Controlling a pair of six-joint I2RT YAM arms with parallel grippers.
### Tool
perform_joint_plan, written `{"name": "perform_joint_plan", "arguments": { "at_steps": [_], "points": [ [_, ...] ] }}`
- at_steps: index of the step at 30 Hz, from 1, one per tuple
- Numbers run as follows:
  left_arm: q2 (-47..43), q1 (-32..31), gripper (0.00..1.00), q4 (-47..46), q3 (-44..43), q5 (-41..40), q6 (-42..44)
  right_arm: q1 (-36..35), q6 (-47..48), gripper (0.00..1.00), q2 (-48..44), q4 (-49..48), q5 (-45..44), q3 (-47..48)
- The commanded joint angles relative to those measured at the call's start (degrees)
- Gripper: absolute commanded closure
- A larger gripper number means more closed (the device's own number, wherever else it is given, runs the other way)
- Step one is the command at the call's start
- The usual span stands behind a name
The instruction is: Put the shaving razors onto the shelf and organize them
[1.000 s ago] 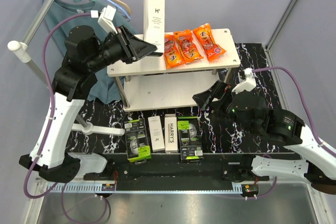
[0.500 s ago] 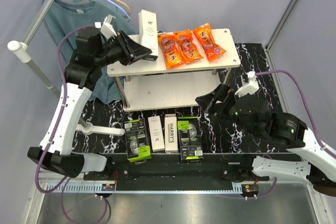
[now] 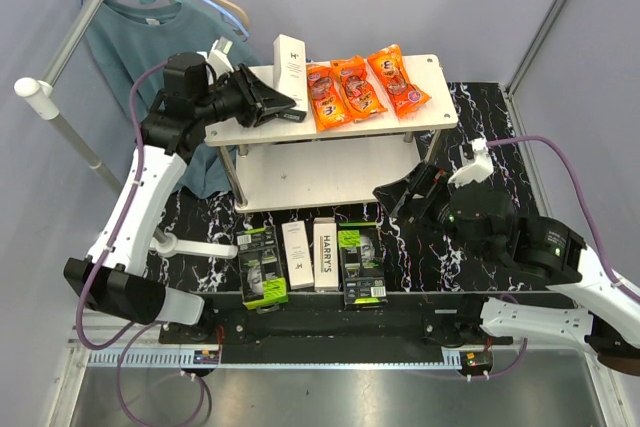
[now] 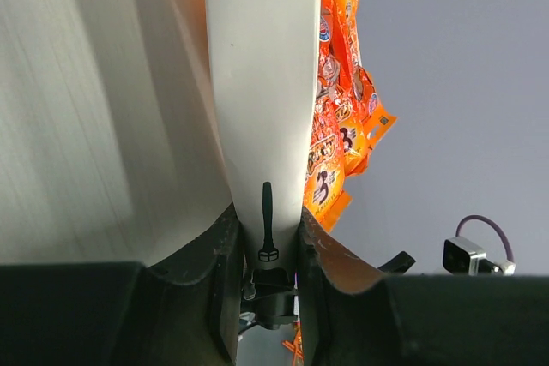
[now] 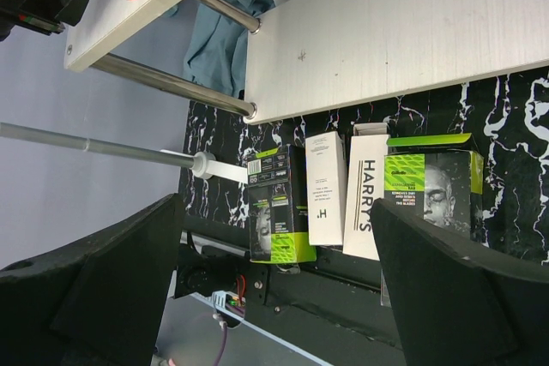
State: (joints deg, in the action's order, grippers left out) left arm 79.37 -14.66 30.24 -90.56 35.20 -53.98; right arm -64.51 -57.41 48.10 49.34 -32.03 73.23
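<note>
The left end effector (image 3: 292, 110) is clamped on the lower end of one slim white razor box (image 3: 291, 62), its fingers (image 4: 225, 263) pressing the two broad faces. From the wrist view the box runs straight away from the grip. The overhead view shows it roughly upright, long axis vertical and "H" face outward, at the left of the shelf's (image 3: 432, 119) top board, just beside the orange snack packets (image 3: 360, 82). Whether its base already rests flat on the board I cannot tell, and letting go probably turns on that. The right end effector (image 3: 398, 183) hangs with its jaws spread and nothing between them, over the bench (image 3: 470, 147) by the lower board's right end. Toward the near edge and to its left lie the four other boxes in a row (all flat, long axes running from the near edge toward the shelf): black box (image 3: 262, 265), white box (image 3: 297, 255), HARRY'S box (image 3: 325, 253), second black box (image 3: 362, 263). The last is nearest the right arm, which seems better placed for it.
</note>
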Motion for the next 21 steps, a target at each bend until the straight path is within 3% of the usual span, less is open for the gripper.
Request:
{"name": "perform_joint_plan", "arguments": {
  "at_steps": [1,21],
  "points": [
    [2.3,0.2,0.89,-2.2,0.3,4.3,-1.0,-0.4,-1.0,0.00,-1.1,-1.2,-1.1,-0.5],
    [5.5,-4.3,0.88,-5.6,0.0,1.9,-3.8,-0.4,-1.5,0.00,-2.1,-0.1,-1.4,-0.9]
  ]
}}
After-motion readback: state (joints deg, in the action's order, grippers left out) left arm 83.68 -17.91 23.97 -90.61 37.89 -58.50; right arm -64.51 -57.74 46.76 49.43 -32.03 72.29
